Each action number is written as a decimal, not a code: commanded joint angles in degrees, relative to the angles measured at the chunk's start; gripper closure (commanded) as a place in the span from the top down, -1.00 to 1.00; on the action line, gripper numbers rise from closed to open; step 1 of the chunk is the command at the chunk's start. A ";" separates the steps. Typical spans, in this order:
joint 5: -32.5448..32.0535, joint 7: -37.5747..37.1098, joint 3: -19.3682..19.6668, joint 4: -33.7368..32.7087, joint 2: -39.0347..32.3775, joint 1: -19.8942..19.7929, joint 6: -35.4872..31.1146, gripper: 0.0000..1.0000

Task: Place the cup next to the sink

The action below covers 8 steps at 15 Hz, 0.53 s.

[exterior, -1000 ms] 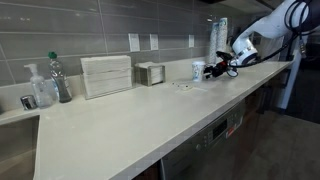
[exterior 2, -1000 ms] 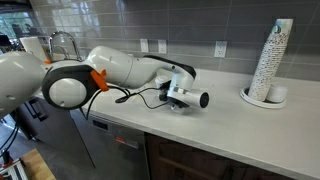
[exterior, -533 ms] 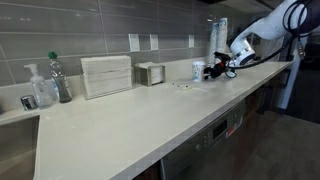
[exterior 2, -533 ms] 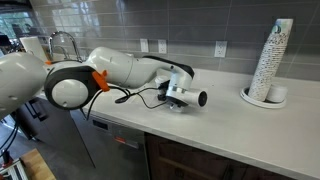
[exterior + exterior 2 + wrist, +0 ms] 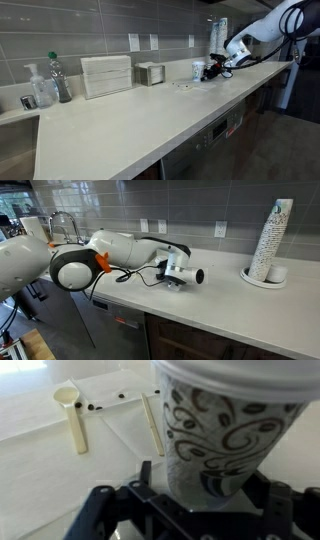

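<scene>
The cup (image 5: 225, 420) is a white paper cup with a dark swirl pattern. In the wrist view it stands upright on the counter and fills the space between my gripper's (image 5: 205, 478) two black fingers, with a small gap at the left finger. The gripper is open around the cup's lower part. In an exterior view the cup (image 5: 197, 70) stands at the far end of the counter with the gripper (image 5: 213, 69) reaching it from the side. In an exterior view the gripper (image 5: 196, 277) lies low over the counter and hides the cup. The sink (image 5: 14, 122) is at the opposite end.
A tall stack of paper cups (image 5: 272, 240) stands near the wall, also seen in an exterior view (image 5: 215, 35). A soap dispenser (image 5: 39, 88), a bottle (image 5: 60, 78), a stack of folded paper towels (image 5: 107, 75) and a small holder (image 5: 150, 73) line the backsplash. A wooden spoon (image 5: 72, 415) and stirrer (image 5: 152, 422) lie to the left of the cup.
My gripper has moved a little closer to the cup, which has stayed in place on the counter.
</scene>
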State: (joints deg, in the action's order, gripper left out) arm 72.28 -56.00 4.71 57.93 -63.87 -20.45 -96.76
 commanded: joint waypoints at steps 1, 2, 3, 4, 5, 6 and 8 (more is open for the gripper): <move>-1.90 -2.89 -0.18 -3.85 -2.52 -0.01 -0.51 0.16; -2.02 -3.14 -0.24 -4.06 -2.62 -0.09 -0.49 -0.03; -2.10 -3.44 -0.19 -4.21 -2.61 -0.17 -0.59 -0.14; -2.25 -3.57 -0.21 -4.26 -2.58 -0.28 -0.53 -0.17; -2.25 -3.58 -0.35 -4.27 -2.51 -0.48 -0.30 -0.17; -2.48 -3.51 -0.33 -4.18 -2.34 -0.55 -0.14 -0.18; -2.59 -2.95 -0.45 -2.70 -0.81 -0.67 0.13 -0.18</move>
State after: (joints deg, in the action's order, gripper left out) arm 71.32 -58.13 4.73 56.01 -64.73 -20.58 -96.86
